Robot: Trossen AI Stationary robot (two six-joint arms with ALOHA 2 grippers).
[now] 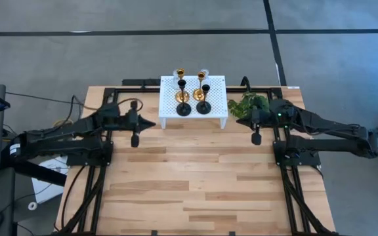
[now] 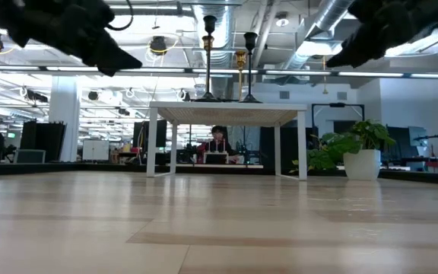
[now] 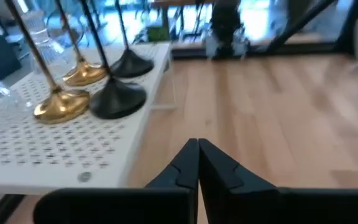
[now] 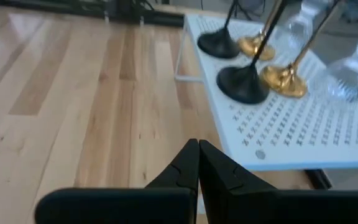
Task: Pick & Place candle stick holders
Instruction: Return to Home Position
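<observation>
Two gold candle stick holders [image 1: 184, 96] and two black ones [image 1: 203, 107] stand by their round bases on the white perforated rack [image 1: 216, 88] at the table's far middle. Clear glass ones [image 4: 347, 78] stand beside them on the rack. My left gripper [image 1: 153, 122] is shut and empty, left of the rack, above the table. My right gripper [image 1: 238, 118] is shut and empty, right of the rack. In the left wrist view the bases [image 3: 59, 106] show beyond my shut fingers [image 3: 197, 149].
A green leafy plant [image 1: 249, 103] in a white pot [image 2: 362, 164] stands right of the rack, close to my right gripper. The wooden table [image 1: 195, 177] stretches toward the near edge. People sit in the room beyond the table [image 2: 217, 144].
</observation>
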